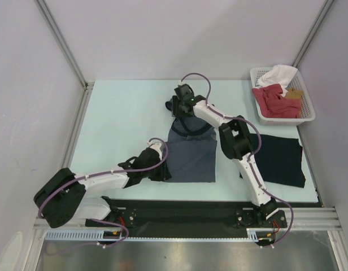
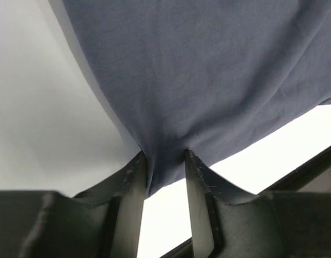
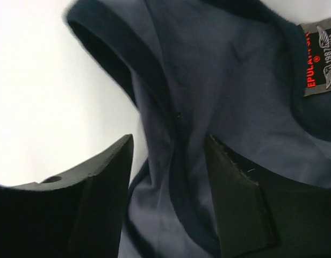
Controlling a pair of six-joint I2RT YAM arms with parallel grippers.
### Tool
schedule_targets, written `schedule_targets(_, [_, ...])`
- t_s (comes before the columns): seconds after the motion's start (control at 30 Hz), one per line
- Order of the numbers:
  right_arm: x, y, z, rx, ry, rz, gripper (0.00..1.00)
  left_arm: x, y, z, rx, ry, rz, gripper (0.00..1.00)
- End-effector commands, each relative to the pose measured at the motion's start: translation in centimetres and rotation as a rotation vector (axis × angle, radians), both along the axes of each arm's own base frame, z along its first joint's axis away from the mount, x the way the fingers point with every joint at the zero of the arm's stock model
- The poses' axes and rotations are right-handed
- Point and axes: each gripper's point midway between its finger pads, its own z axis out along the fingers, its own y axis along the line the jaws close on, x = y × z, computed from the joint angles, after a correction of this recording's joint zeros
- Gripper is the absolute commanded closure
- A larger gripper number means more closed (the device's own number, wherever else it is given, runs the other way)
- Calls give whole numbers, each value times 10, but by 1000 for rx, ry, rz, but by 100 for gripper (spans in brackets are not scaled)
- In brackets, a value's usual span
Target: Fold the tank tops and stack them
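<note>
**Step in hand:** folding the slate-blue tank top (image 1: 191, 155), which lies flat at the middle of the surface (image 1: 123, 113). The navy tank top (image 1: 278, 161) lies as a flat rectangle to its right, apart from it, and appears already folded.

**Left fingers** (image 2: 134, 188): closing on the near left corner of the hem, with a pleat of cloth between them.

**Right fingers** (image 3: 109, 177): spread, straddling a ridge of cloth at the far end beside the armhole edge, not clamped on it. The neck label (image 3: 318, 54) sits off to one side.

**Next move, as judged:** clamp the right fingers on the far edge. The left fingers should let go of the hem corner before that. Stacking on the navy tank top should follow. The basket (image 1: 287, 120) at the far right corner holds other garments and is not part of this step
</note>
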Motion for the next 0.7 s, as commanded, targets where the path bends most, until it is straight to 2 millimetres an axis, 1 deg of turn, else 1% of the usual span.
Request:
schedule_targets(0.0, [6,-3,1,-97,-22,-35,41,-26,16,-23,51,90,-30,64])
schedule_targets(0.03, [7,-4,-12,-123,-11,-46,43,-30,17,-26,53,101,-33,66])
schedule_targets(0.07, [11,-7,-14,-141,-17,-66,45,-32,16,-26,46,106,-39,68])
schedule_targets(0.1, [13,-8,-19,-148,-13,-76,51,-33,15,-26,40,111,-43,71])
schedule_targets(0.17, [22,-7,-20,-123,-21,-101,57,-39,13,-28,38,119,-58,74])
schedule_targets(0.23, [30,-4,-17,-80,-32,-131,59,-47,10,-30,35,131,-71,75])
schedule_targets(0.27, [37,-6,-16,-52,-33,-144,61,-50,9,-31,34,133,-77,75])
schedule_targets(0.37, [51,-7,-12,38,-38,-192,70,-56,8,-35,41,144,-78,76])
schedule_targets(0.4, [57,-12,-16,64,-30,-211,77,-57,9,-36,43,149,-75,77])
schedule_targets(0.43, [64,-12,-14,108,-33,-221,80,-58,11,-38,50,151,-72,77])
schedule_targets(0.47, [64,-4,-15,181,-1,-211,87,-59,12,-38,50,151,-70,77])
schedule_targets(0.5, [73,-9,-18,229,1,-225,89,-59,13,-39,53,152,-69,77])
schedule_targets(0.53, [76,-9,-18,263,9,-229,89,-58,15,-40,61,147,-62,77])
schedule_targets(0.57, [76,0,-16,327,30,-202,88,-59,16,-41,69,150,-61,77])
schedule_targets(0.6, [83,3,-13,368,10,-189,83,-58,17,-41,71,150,-58,77])
schedule_targets(0.63, [83,6,-11,383,10,-174,73,-58,16,-40,71,147,-58,77])
schedule_targets(0.67, [86,9,-5,392,-5,-163,51,-58,18,-42,82,150,-56,77])
